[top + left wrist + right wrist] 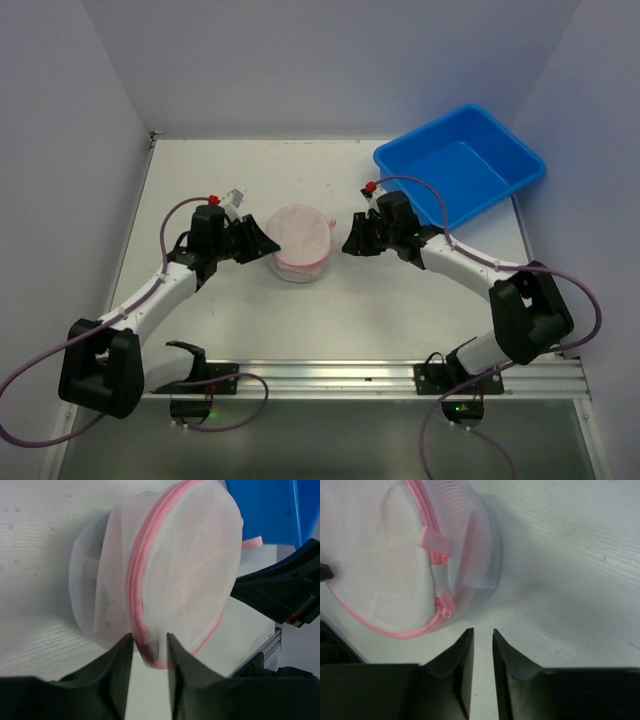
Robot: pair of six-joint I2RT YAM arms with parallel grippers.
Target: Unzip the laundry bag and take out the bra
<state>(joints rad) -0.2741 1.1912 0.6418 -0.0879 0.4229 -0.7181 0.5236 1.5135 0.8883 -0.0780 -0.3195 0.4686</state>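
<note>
The laundry bag (298, 240) is a small round white mesh pouch with pink zipper trim, standing mid-table between both arms. My left gripper (266, 245) is at its left edge, its fingers part open and opening at the bag's rim (150, 652). My right gripper (348, 245) waits just right of the bag, apart from it, its jaws narrowly open and empty (483, 632). The zipper looks closed; its pull (444, 611) and a pink tab (432, 539) face the right gripper. The bra is hidden inside the bag (380, 570).
A large blue tub (460, 165) stands at the back right, behind the right arm. A metal rail (380, 375) runs along the near table edge. White walls enclose the table on three sides.
</note>
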